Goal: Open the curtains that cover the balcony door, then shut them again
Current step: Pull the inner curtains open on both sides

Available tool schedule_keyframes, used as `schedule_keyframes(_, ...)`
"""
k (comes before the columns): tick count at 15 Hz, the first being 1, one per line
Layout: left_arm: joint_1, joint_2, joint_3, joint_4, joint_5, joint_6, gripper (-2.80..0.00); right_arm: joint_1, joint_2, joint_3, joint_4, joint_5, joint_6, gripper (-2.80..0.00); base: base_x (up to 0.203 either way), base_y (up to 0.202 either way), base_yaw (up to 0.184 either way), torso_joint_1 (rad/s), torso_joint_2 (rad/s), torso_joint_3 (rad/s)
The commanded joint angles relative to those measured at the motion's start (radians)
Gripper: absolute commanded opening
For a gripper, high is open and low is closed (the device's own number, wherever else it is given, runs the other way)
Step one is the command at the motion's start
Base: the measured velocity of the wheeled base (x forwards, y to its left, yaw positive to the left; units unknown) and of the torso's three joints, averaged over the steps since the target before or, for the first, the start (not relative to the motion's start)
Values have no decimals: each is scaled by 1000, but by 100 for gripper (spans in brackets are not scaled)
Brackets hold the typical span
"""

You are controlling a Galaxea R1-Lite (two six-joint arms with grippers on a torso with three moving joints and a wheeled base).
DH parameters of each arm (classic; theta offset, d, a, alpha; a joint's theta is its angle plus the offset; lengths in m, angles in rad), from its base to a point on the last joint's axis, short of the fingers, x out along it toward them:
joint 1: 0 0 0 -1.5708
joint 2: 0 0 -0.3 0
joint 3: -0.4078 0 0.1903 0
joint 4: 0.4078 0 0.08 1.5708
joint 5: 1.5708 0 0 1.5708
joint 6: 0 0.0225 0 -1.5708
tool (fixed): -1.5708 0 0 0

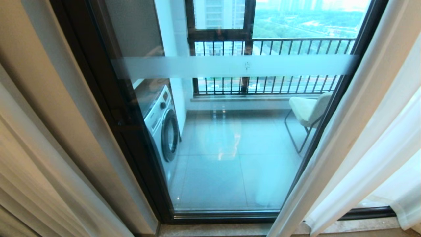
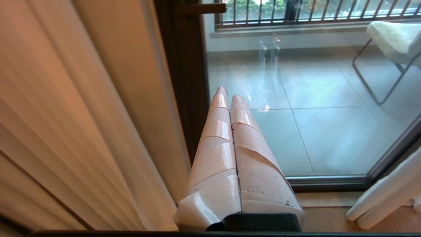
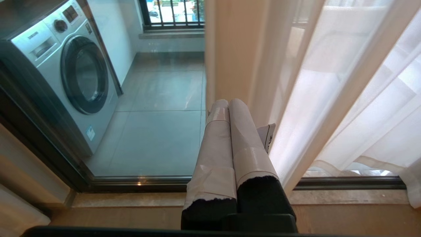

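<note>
Curtains (image 1: 371, 138) are hanging bunched at the right side of the balcony door (image 1: 230, 158), leaving the glass uncovered across the middle. Sheer white folds are reaching down to the sill, wavy hem showing in the right wrist view. Beige drapes (image 1: 42, 141) are hanging along the left edge of the frame. Frosted band (image 1: 236, 65) is running across the glass; behind it a washing machine (image 1: 162, 126) is sitting on the left of the balcony and a chair (image 1: 307, 113) on the right, with the black railing (image 1: 273, 65) beyond.

Neither arm is showing in the head view. Left gripper (image 2: 227, 95) is pointing toward the door frame, just beside the beige drapes, tape-wrapped fingers (image 2: 217, 138) pressing together with nothing between them. Right gripper (image 3: 228, 107) is pointing at the glass just beside the curtains, fingers (image 3: 245, 138) also pressing together, gripping nothing; fabric is hanging right next to it, and I can't tell whether it's touching.
</note>
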Motion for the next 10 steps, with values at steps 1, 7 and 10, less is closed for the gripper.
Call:
schedule_keyframes(1,0,1,-1,0,1,1,-280,0,0,0,0,0,0,-280,0,-185,-1,4,1,2)
schedule_keyframes(7,0,1,0,0,1,-1,-280,0,0,0,0,0,0,-280,0,-190,0,2,2,2)
schedule_keyframes(10,0,-1,0,0,2,-1,-280,0,0,0,0,0,0,-280,0,-167,1,1,2,3)
